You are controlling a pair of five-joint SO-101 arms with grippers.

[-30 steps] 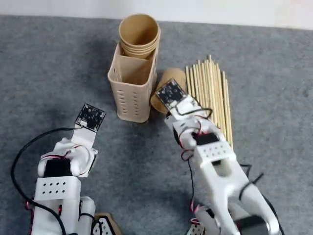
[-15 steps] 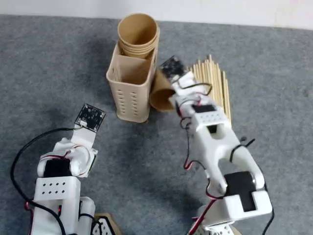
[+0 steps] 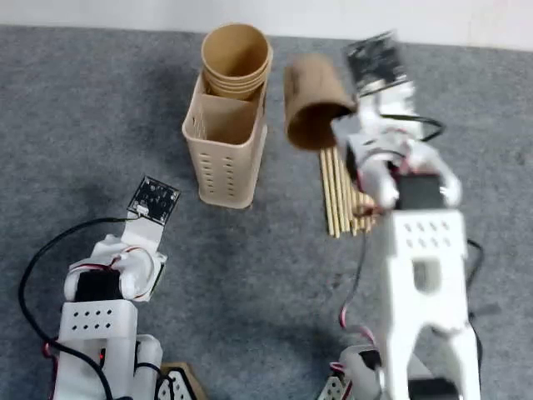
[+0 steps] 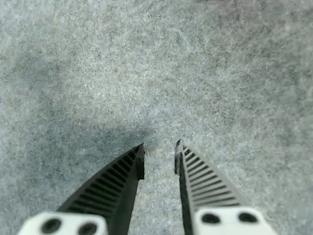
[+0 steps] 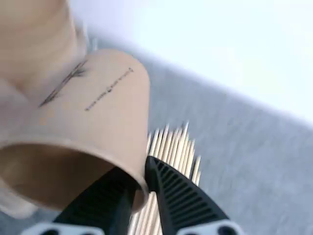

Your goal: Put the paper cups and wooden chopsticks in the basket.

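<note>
Item 1, basket point(image 3: 221, 154): beige, perforated, upright in the upper centre of the high view on grey carpet point(image 3: 92, 108). Item 2, stack of paper cups point(image 3: 237, 52): nested, mouths up, standing in the basket's upper compartment; in the right wrist view it is a blurred tan mass point(image 5: 34, 39) behind the held cup. Item 3, paper cup point(image 3: 312, 104): single, tilted, wider mouth toward the lower edge of the frame, just right of the basket and apart from it, overlapping the upper end of the chopstick bundle. Item 4, wooden chopsticks point(image 3: 341, 192): a loose bundle lying flat, running top to bottom in the centre right of the frame, partly covered by the right arm point(image 3: 420, 258); the right wrist view shows their tips point(image 5: 173, 144) fanned out past the cup's rim. Item 5, right gripper point(image 5: 142, 171): clamped on the paper cup point(image 5: 98, 112) at its rim, one black finger inside the mouth and one outside the wall; the high view places the cup, while the wrist view gives the grip and a white wall point(image 5: 220, 39) beyond the carpet. Item 6, left gripper point(image 4: 159, 152): jaws apart with a narrow gap, holding nothing, tips pointing down at bare carpet. Item 7, left arm point(image 3: 108, 283): lower left of the high view, well apart from the basket, its camera board point(image 3: 156, 198) covering the fingertips there.
</note>
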